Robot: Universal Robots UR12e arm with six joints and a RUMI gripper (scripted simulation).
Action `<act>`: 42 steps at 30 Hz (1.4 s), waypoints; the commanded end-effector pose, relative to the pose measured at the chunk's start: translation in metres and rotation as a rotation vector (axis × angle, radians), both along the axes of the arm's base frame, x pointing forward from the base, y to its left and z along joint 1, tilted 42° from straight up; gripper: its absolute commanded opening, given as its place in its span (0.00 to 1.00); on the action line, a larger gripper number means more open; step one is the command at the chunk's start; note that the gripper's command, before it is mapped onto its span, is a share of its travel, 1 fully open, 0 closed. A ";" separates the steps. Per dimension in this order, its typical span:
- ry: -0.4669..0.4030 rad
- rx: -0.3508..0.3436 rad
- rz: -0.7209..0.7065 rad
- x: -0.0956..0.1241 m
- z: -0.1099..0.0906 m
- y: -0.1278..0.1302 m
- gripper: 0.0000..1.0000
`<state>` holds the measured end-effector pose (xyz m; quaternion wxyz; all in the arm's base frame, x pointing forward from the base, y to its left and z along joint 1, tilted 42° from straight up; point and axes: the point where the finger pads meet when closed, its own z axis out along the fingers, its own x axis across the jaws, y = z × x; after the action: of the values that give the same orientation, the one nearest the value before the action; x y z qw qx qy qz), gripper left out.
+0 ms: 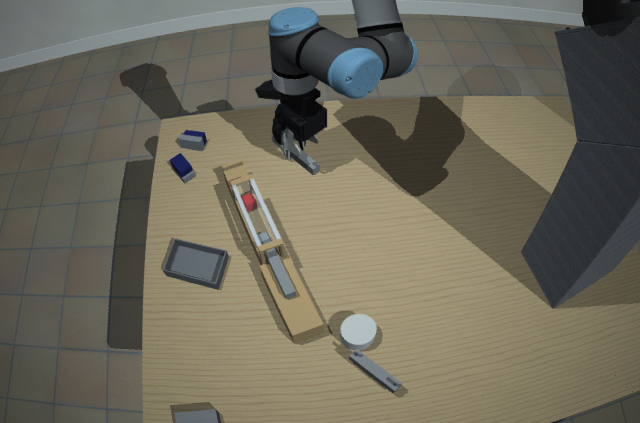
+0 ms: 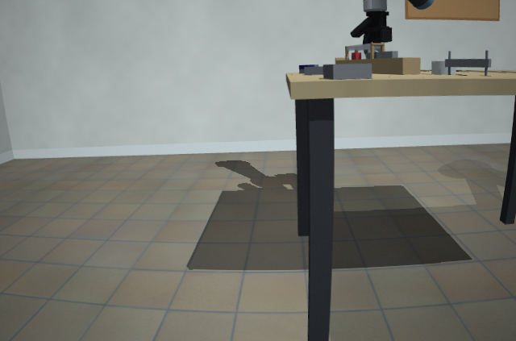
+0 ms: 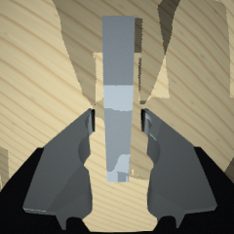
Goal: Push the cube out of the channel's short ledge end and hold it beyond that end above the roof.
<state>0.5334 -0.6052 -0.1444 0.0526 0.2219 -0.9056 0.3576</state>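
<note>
The red cube (image 1: 249,202) sits inside the narrow roofed channel (image 1: 255,216) on the table, nearer its far end, where there is a short ledge (image 1: 233,171). It also shows in the exterior view (image 2: 355,56). A grey stick (image 1: 281,273) lies on the long wooden ledge at the near end, partly inside the channel. My gripper (image 1: 290,145) is low over the table behind the channel, straddling one end of a loose grey bar (image 1: 306,162). In the wrist view the fingers stand on either side of the bar (image 3: 118,97) with small gaps, not touching it.
Two blue-and-grey blocks (image 1: 192,139) (image 1: 181,166) lie at the far left corner. A grey tray (image 1: 195,262) is left of the channel. A white disc (image 1: 358,330) and another grey bar (image 1: 375,370) lie near the front. A large dark block (image 1: 594,175) stands at the right.
</note>
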 end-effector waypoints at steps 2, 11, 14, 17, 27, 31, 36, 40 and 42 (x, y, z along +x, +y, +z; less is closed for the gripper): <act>0.000 0.000 0.001 0.000 -0.001 -0.001 0.22; 0.000 0.000 0.001 0.000 -0.001 -0.001 0.22; 0.000 0.000 0.001 0.000 -0.001 -0.001 0.22; 0.000 0.000 0.001 0.000 -0.001 -0.001 0.22; 0.000 0.000 0.001 0.000 -0.001 -0.001 0.22; 0.000 0.000 0.001 0.000 -0.001 -0.001 0.22; 0.000 0.000 0.001 0.000 -0.001 -0.001 0.22; 0.000 0.000 0.001 0.000 -0.001 -0.001 0.00; 0.000 0.000 0.001 0.000 -0.001 -0.001 0.00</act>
<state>0.5336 -0.6066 -0.1458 0.0526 0.2219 -0.9056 0.3576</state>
